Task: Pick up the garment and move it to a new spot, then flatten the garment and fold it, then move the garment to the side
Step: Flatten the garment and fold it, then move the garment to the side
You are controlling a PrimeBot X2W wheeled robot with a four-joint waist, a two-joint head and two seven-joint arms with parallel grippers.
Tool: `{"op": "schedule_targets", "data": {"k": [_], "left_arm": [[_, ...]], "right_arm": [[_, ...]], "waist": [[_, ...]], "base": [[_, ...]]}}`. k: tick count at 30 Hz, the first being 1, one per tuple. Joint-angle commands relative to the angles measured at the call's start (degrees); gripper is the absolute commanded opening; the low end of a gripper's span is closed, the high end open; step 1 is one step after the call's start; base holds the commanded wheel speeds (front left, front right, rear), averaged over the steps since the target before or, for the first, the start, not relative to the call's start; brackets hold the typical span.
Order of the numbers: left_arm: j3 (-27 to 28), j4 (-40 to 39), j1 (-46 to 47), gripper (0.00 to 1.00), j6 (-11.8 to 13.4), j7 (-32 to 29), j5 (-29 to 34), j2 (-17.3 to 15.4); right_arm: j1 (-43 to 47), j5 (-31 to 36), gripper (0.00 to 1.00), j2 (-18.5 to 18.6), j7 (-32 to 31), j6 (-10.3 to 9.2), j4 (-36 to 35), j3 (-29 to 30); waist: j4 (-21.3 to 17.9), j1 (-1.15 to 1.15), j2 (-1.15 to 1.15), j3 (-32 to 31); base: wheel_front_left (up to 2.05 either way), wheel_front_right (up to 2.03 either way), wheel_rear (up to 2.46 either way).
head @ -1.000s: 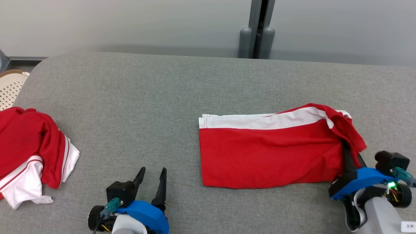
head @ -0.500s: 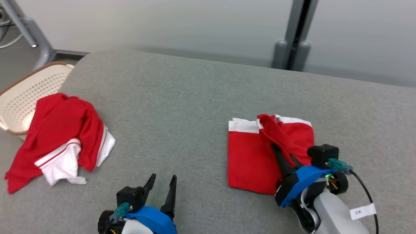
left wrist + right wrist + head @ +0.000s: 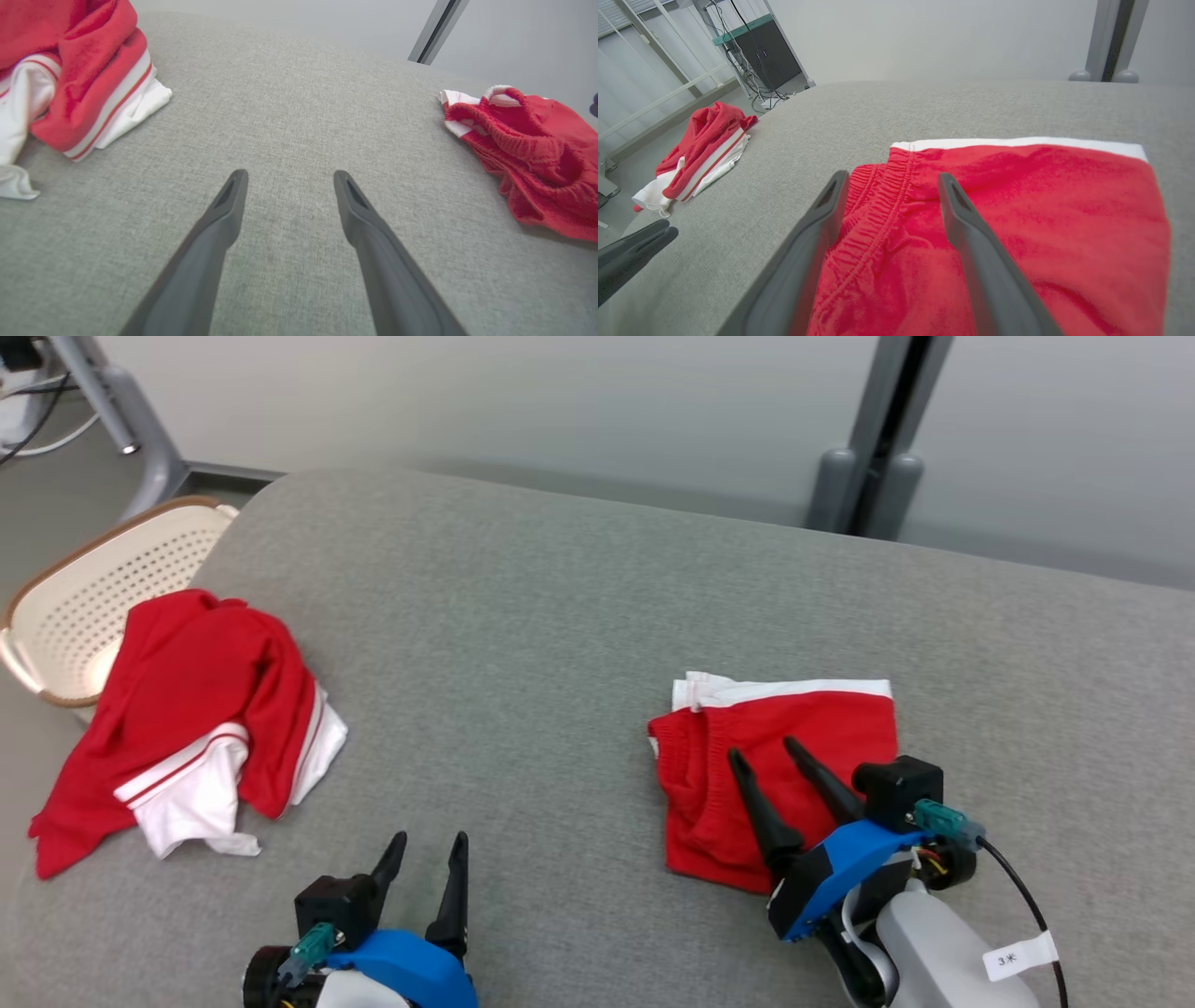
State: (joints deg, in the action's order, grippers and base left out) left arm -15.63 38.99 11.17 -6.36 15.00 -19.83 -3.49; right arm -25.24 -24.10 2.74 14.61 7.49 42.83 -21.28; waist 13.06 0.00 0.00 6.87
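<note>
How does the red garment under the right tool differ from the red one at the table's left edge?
The folded garment under the right tool lies in a compact packet; the left garment is a crumpled heap. The folded garment shows one white band along its far edge; the left garment shows white panels with red stripes. Both are red and white, on the grey table.

Right end effector has its fingers spread now with no cloth pinched between them, and the red shorts lie folded in half instead of stretched out.
</note>
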Motion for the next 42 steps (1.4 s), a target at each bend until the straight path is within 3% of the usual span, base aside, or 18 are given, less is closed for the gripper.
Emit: {"op": "schedule_targets", "data": {"k": [1, 9, 15, 27, 42], "left_arm": [[0.52, -0.96, -0.44, 1.00, 0.52, 0.26, 0.79, -0.43], [4.60, -9.98, -3.56, 1.00, 2.14, 0.21, 7.11, -0.62], [5.85, -12.63, -6.66, 1.00, 1.83, 0.22, 9.70, 0.00], [5.06, -14.48, -11.14, 1.00, 0.61, 0.22, 11.49, 0.55], [2.61, -13.69, -7.01, 1.00, -0.19, 0.21, 10.51, 0.57]], "right_arm": [[0.58, 1.65, 1.00, 0.32, 0.36, 0.00, -0.12, 0.92], [7.05, 15.05, 1.00, 0.22, 0.63, 0.00, -6.30, 13.66], [13.05, 18.52, 1.00, 0.22, 0.63, 0.00, -8.76, 18.65], [18.24, 16.71, 1.00, 0.21, 0.64, 0.00, -8.87, 18.24], [7.78, 14.79, 1.00, 0.24, 0.60, 0.00, -4.96, 15.45]], "waist": [[-1.27, 0.00, 0.00, -0.77], [-6.67, 0.00, 0.00, -1.82], [-8.90, 0.00, 0.00, -2.99], [-10.44, 0.00, 0.00, -4.14], [-6.10, 0.00, 0.00, 0.51]], "base": [[0.00, 0.00, 0.00], [0.00, 0.00, 0.00], [0.00, 0.00, 0.00], [0.00, 0.00, 0.00], [0.00, 0.00, 0.00]]}}
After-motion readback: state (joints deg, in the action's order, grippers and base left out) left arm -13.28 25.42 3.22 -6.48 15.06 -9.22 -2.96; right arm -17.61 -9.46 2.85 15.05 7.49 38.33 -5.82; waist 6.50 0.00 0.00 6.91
